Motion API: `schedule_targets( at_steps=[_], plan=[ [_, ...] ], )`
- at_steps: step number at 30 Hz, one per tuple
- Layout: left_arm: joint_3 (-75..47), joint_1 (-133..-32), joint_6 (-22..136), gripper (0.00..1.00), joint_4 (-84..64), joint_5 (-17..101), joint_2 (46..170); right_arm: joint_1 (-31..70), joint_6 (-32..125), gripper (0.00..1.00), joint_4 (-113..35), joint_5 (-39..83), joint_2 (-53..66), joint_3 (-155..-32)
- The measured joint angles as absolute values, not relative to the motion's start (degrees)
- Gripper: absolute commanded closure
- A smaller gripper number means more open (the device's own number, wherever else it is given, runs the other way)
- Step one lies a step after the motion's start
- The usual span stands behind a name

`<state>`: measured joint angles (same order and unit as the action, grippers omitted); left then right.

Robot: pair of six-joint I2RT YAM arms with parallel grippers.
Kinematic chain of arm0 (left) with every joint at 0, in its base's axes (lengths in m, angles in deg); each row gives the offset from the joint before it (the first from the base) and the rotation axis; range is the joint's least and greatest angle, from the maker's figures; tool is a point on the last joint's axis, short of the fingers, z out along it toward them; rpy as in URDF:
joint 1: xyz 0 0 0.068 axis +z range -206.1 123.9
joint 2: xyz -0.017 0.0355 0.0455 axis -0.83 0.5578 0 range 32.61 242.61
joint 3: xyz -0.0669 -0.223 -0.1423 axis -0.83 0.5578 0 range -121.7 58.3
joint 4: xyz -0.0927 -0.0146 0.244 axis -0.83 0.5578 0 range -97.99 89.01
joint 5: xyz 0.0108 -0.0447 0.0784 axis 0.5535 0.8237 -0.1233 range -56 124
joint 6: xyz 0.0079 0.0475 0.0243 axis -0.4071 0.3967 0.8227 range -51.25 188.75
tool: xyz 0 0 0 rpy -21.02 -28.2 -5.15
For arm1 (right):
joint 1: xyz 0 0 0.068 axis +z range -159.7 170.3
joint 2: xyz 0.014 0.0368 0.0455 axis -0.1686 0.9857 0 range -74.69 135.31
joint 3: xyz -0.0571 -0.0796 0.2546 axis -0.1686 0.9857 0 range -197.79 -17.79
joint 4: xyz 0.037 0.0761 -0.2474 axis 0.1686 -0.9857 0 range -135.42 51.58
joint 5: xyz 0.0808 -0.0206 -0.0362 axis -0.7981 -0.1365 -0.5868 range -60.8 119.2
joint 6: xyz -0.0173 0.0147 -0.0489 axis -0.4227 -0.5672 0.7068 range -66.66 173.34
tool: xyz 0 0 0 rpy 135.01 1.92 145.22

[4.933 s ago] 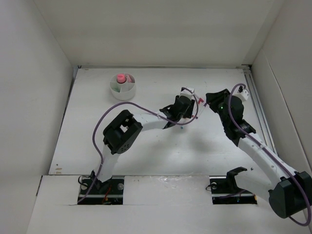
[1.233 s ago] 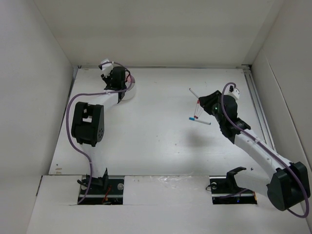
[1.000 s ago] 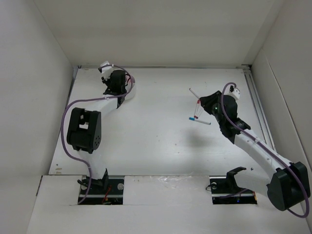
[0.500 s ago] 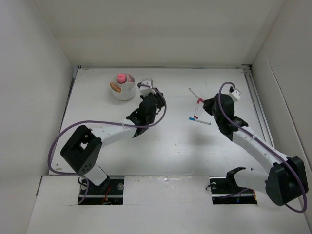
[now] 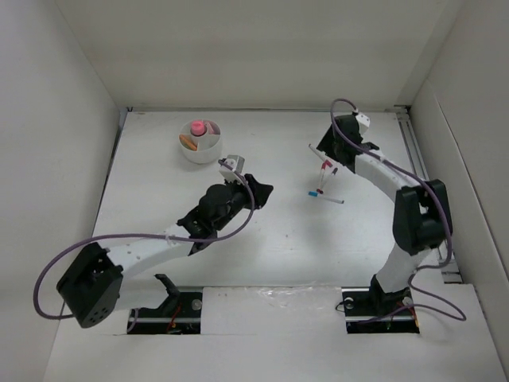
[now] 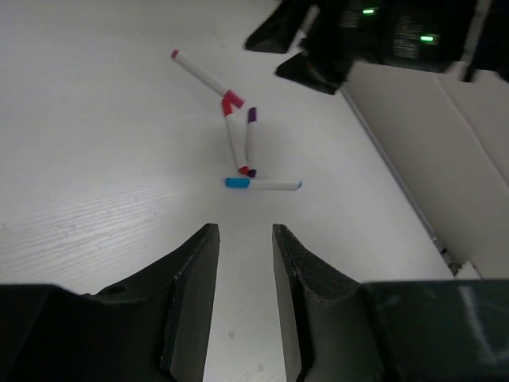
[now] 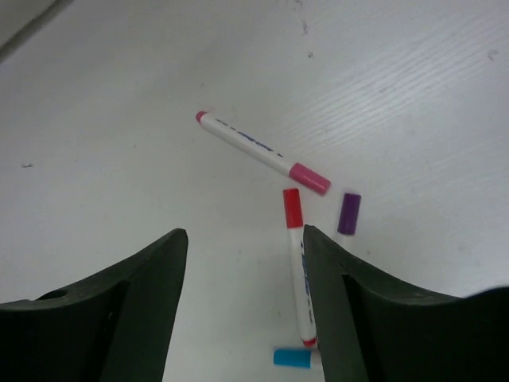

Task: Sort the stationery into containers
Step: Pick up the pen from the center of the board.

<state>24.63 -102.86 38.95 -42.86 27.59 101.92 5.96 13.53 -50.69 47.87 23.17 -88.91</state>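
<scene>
Several thin white pens lie in a cluster at the table's right middle: a pink-capped pen (image 7: 262, 151), a red-capped pen (image 7: 296, 263), a purple-capped pen (image 6: 250, 139) and a blue-capped pen (image 6: 262, 184). My right gripper (image 7: 244, 235) hangs open just behind and above them, its right finger beside the red-capped pen. It holds nothing. My left gripper (image 6: 244, 231) points at the cluster from the left, well short of it. Its jaws are narrowly open and empty. The white divided bowl (image 5: 208, 151) stands at the back left, holding a pink-topped item (image 5: 196, 127) and an orange piece (image 5: 188, 142).
White walls close in the table on the left, back and right. The right arm's black wrist (image 6: 374, 32) fills the top of the left wrist view, just beyond the pens. A rail runs along the right edge (image 5: 421, 175).
My left arm swung away from the bowl to the table's middle, facing the pens. My right arm moved back behind the pen cluster, and its jaws opened wide.
</scene>
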Motion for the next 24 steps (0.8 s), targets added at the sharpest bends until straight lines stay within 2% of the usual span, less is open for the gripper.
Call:
schedule_targets(
  at_steps=[9,14,24],
  plan=[
    [25.1,-102.9,42.0,0.68,-38.0,34.9,91.6,5.4,25.4,0.29,-67.1,45.8,49.6,-118.7],
    [27.6,-101.6,42.9,0.68,-36.6,35.9,84.9,5.4,29.8,0.29,-73.3,45.4,55.1,-124.9],
    [30.3,-100.7,43.0,0.66,-35.3,35.7,78.1,5.4,33.2,0.39,-79.7,44.3,61.9,-138.0]
  ],
)
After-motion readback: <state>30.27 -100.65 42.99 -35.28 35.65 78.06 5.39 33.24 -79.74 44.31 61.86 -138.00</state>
